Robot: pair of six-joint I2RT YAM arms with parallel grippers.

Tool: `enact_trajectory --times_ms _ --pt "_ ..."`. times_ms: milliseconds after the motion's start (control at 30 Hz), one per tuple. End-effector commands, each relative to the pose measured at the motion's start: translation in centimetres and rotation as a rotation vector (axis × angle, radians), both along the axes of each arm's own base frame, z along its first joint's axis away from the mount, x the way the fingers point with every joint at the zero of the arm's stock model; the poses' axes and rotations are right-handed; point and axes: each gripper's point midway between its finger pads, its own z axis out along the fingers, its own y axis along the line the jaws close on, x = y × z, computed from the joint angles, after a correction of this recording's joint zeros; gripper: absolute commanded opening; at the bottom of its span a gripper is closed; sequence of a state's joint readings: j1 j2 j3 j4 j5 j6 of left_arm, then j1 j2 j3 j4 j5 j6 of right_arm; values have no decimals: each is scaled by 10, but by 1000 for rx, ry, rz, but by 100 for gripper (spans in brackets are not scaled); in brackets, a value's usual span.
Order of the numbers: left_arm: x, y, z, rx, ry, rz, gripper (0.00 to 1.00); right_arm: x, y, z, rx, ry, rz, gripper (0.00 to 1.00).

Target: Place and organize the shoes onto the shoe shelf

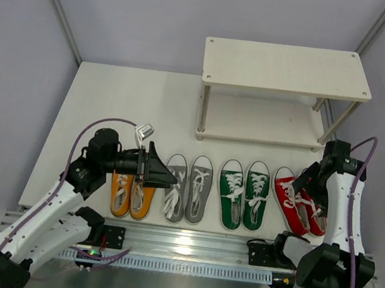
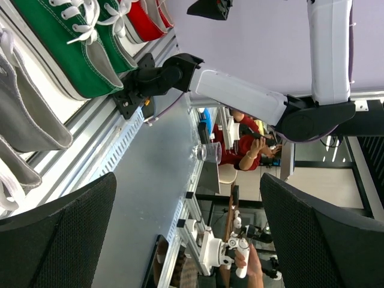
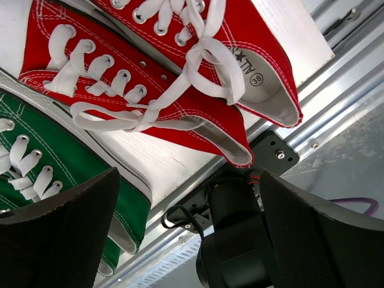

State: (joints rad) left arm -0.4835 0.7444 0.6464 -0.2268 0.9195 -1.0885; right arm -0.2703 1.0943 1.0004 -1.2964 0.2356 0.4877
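The shoe shelf (image 1: 288, 68) stands at the back right, and both pale boards are bare. Four pairs of shoes lie in a row along the near edge: orange (image 1: 131, 196), grey (image 1: 187, 189), green (image 1: 245, 193) and red (image 1: 300, 201). My left gripper (image 1: 168, 176) hovers over the gap between the orange and grey pairs, pointing right, open and empty (image 2: 189, 240). My right gripper (image 1: 308, 182) hangs just above the red shoes (image 3: 168, 66), open with nothing between its fingers (image 3: 186, 228). Two green shoes show beside them.
An aluminium rail (image 1: 186, 246) carrying the arm bases runs along the table's near edge. Grey walls close in the left and right sides. White table surface (image 1: 134, 101) lies between the shoe row and the shelf.
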Motion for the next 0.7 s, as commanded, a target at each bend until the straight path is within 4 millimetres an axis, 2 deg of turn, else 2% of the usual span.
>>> enact_trajectory --times_ms 0,133,300,433,667 --pt "-5 -1 -4 0 15 -40 100 16 2 -1 41 -30 42 97" --pt "-5 -2 -3 4 22 -56 100 19 -2 -15 52 59 25 97" --pt "-8 0 -5 18 23 -55 100 17 -25 -37 44 86 -87 97" --pt "-10 2 -10 26 19 -48 100 23 -41 -40 54 54 -135 97" --pt "-6 1 -15 35 25 -37 100 58 -28 -48 163 -82 -71 97"
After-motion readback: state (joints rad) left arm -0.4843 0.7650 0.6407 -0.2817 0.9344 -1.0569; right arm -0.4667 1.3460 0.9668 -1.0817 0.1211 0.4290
